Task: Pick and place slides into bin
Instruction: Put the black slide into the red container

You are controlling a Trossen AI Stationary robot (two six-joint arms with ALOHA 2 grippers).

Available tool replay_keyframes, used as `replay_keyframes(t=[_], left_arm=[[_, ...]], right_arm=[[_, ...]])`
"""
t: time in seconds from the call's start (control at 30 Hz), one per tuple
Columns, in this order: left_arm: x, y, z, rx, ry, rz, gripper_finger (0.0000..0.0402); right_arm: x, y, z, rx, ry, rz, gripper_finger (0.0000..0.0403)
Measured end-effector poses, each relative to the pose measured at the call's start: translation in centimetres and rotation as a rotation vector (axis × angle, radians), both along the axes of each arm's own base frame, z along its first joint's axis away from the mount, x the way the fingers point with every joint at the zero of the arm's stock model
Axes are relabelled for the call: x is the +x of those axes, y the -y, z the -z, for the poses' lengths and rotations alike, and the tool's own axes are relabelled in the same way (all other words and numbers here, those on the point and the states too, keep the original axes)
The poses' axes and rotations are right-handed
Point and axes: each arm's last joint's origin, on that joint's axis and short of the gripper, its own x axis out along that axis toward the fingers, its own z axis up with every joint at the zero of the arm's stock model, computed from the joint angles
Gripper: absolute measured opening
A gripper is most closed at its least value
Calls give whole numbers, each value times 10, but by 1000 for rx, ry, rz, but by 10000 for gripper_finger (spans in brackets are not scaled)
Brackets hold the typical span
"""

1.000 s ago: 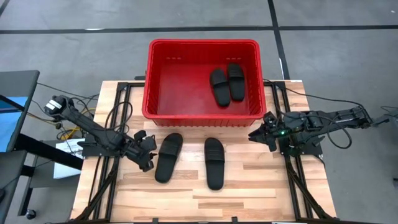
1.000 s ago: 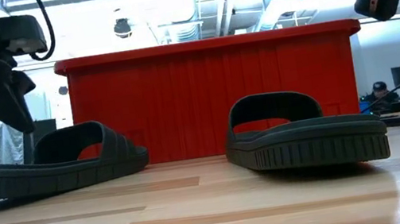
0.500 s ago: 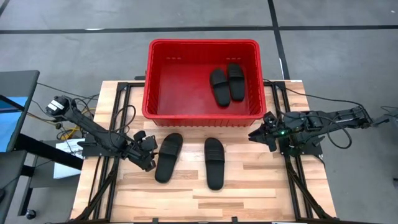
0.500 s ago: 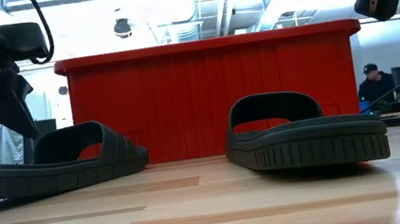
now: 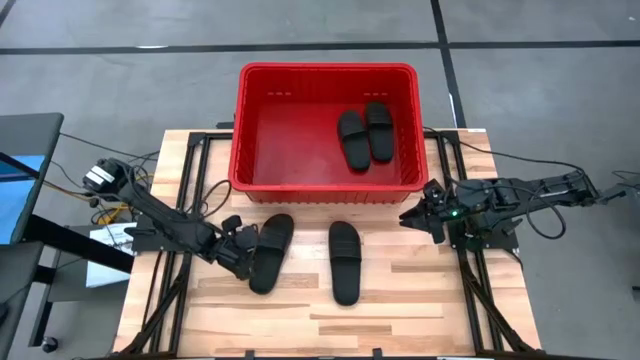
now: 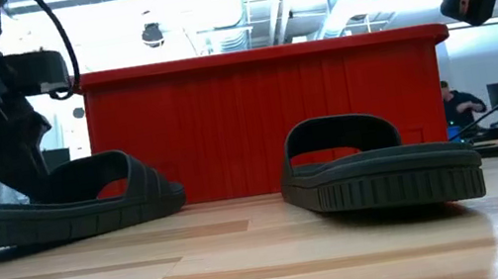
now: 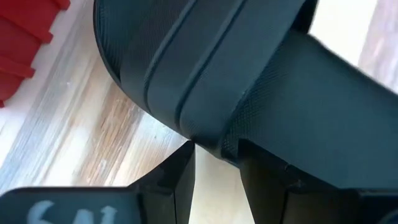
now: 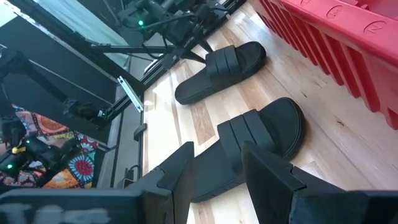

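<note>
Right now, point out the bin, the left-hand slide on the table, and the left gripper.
bin [image 5: 325, 70]: high view, far rim.
left-hand slide [image 5: 272, 246]: high view, middle of the sole near the strap.
left gripper [image 5: 243, 262]: high view, at its fingertips beside that slide's edge.

Both arms are dark, near-black, built of slim jointed segments on black frame rails. The left arm [image 5: 160, 222] carries a round grey-and-black motor housing at its outer end, with black and yellowish cables looping beside it. The right arm [image 5: 520, 195] shows a small green light near its wrist and thin black cables trailing along its links. The left gripper [image 7: 214, 177] has flat, matte black fingers [image 7: 177, 183] with squared edges; pale lettering marks the housing. The right gripper [image 8: 214, 177] looks alike.
</note>
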Motion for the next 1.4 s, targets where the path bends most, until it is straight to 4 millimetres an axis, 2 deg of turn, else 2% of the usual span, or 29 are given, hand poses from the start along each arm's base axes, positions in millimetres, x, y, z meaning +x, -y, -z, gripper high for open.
replay_keyframes(t=[0.3, 0.5, 0.6, 0.73, 1.1, 1.23, 1.4], left_arm=[[5, 1, 11, 55, 2, -58, 112], [9, 0, 9, 93, 67, -84, 111], [10, 0, 9, 89, 90, -101, 90], [11, -1, 9, 60, 73, -103, 18], [12, -1, 8, 18, 84, -122, 2], [13, 6, 1, -70, 112, -93, 2], [13, 10, -21, -95, 179, -84, 1]], right_arm=[[0, 0, 0, 0, 0, 0, 127], [0, 0, 0, 0, 0, 0, 127], [0, 0, 0, 0, 0, 0, 127], [0, 0, 0, 0, 0, 0, 127], [0, 0, 0, -1, 0, 0, 127], [0, 0, 0, -1, 0, -1, 127], [0, 0, 1, -5, -10, -1, 127]])
